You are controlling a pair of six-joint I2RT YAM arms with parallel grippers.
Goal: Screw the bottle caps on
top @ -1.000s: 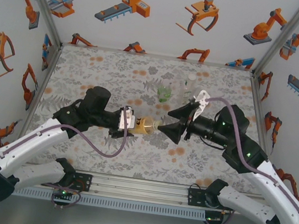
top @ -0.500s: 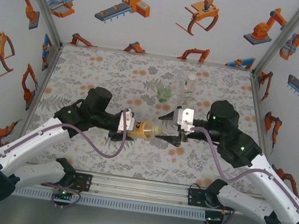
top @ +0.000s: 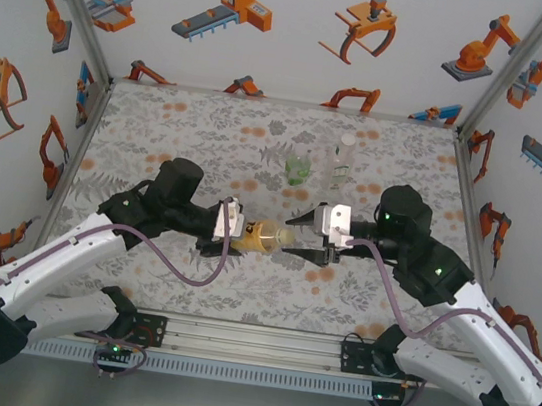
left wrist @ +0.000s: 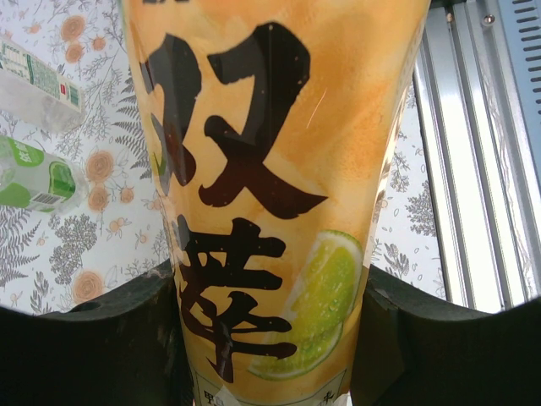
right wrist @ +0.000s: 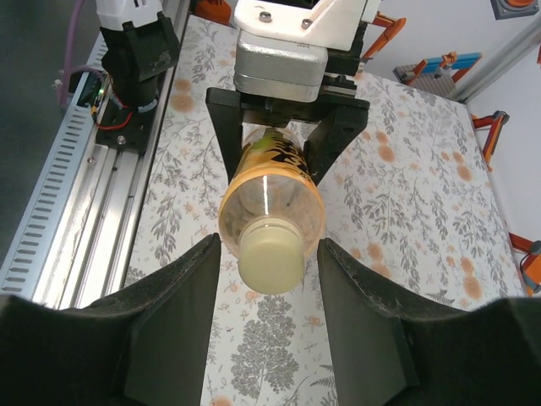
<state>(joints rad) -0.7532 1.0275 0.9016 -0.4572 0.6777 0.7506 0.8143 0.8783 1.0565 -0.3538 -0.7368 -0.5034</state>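
Jaws of the left gripper point(top: 235, 228) clamp the labelled body of an amber bottle point(top: 263, 233), held on its side above the desk point(top: 190, 131). Opposite, the right gripper point(right wrist: 270, 249) has its jaws parted either side of the pale yellow cap point(right wrist: 270, 260) on the bottle's neck, with narrow gaps showing. A squat green bottle point(top: 298, 170) and a slim clear bottle point(top: 343, 161) stand upright behind.

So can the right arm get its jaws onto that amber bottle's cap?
Probably yes. The cap lies between the open jaws of the right arm, nothing else in the gap, and the left jaws hold the amber bottle.
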